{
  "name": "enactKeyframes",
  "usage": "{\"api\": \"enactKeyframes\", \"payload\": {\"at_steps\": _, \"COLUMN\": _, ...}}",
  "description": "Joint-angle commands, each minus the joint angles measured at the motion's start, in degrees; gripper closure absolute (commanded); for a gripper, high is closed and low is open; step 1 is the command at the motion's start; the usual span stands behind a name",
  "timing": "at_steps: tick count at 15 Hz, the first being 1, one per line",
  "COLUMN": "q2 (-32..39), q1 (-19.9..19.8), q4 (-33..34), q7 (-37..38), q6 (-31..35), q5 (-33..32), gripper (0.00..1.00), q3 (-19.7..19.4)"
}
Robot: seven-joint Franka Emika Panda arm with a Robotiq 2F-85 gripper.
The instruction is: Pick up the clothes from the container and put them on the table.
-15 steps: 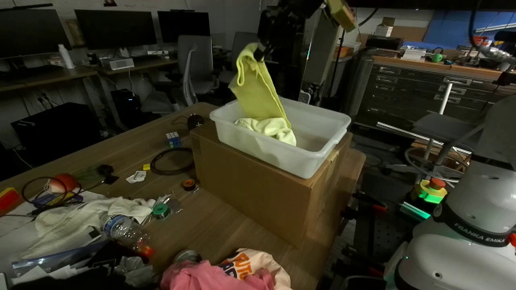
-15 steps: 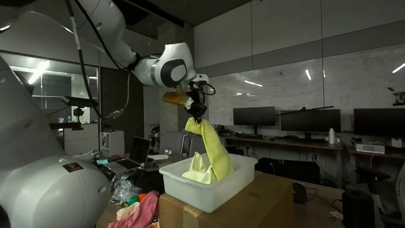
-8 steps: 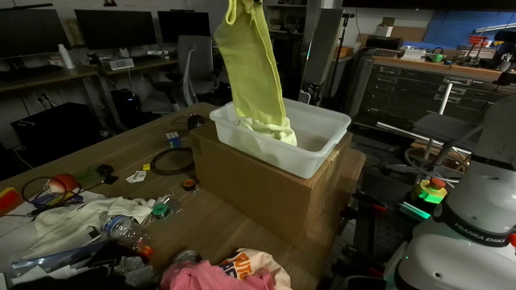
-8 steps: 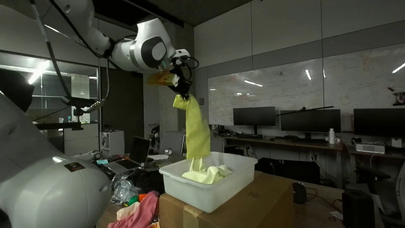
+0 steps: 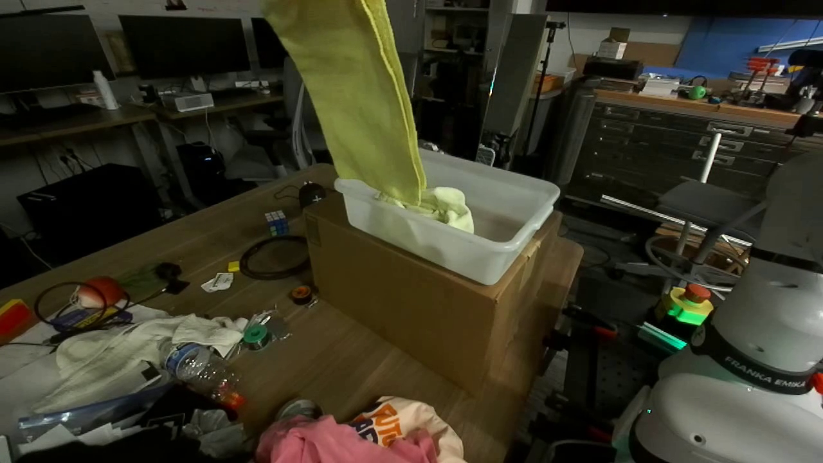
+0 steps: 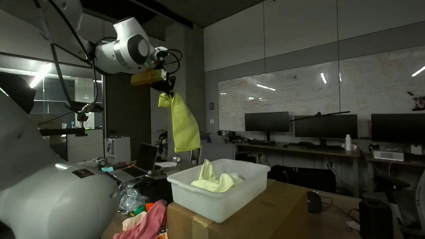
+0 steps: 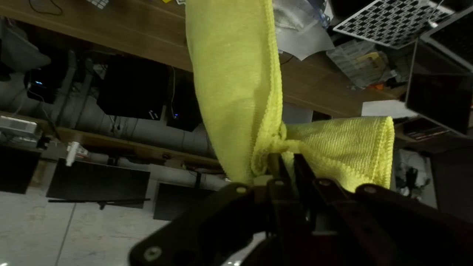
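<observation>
gripper (image 7: 287, 159): in the air at the end of the arm (image 6: 132, 53), fingers (image 7: 305, 171) pinching a gathered part of the yellow cloth (image 7: 229, 74).
yellow cloth: hanging from that pinch, a long panel drooping on one side, a short folded flap on the other; in an exterior view its lower edge shows above the container (image 6: 196, 202), apart from it.
container: white, open-topped, resting on a cardboard box (image 5: 398, 296).
pale cloth (image 6: 217, 185): crumpled inside the container, one corner peaking upward.
cardboard box: on the wooden table (image 5: 360, 373).
pink cloth (image 5: 341, 444): bunched on the table near the cardboard box, touching a cream cloth (image 5: 431, 418) with printed lettering.
puzzle cube (image 5: 276, 222): on the table, near a coiled black cable (image 5: 257, 276).
plastic bottle (image 5: 199, 370): lying on its side next to a white cloth (image 5: 128, 347), a green spool (image 5: 256, 335) just beside.
laptop (image 6: 146, 157): open, farther back than the container in an exterior view.
</observation>
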Motion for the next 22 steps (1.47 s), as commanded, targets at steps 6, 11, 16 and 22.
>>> {"api": "enactKeyframes", "payload": {"at_steps": 6, "q2": 11.15, "q1": 4.05, "q4": 8.78, "q7": -1.74, "q6": -6.53, "q5": -8.56, "gripper": 0.55, "q3": 5.35}}
{"api": "enactKeyframes", "payload": {"at_steps": 11, "q2": 12.4, "q1": 3.98, "q4": 8.94, "q7": -1.42, "q6": -9.52, "q5": -10.46, "gripper": 0.16, "q3": 4.22}}
{"api": "enactKeyframes", "payload": {"at_steps": 16, "q2": 10.23, "q1": -0.84, "q4": 5.9, "q7": 5.0, "q6": -13.81, "q5": -14.98, "gripper": 0.0, "q3": 1.78}}
{"api": "enactKeyframes", "payload": {"at_steps": 22, "q2": 11.03, "q1": -6.35, "q4": 0.78, "q7": 13.11, "q6": -20.6, "q5": -19.84, "gripper": 0.0, "q3": -1.5}}
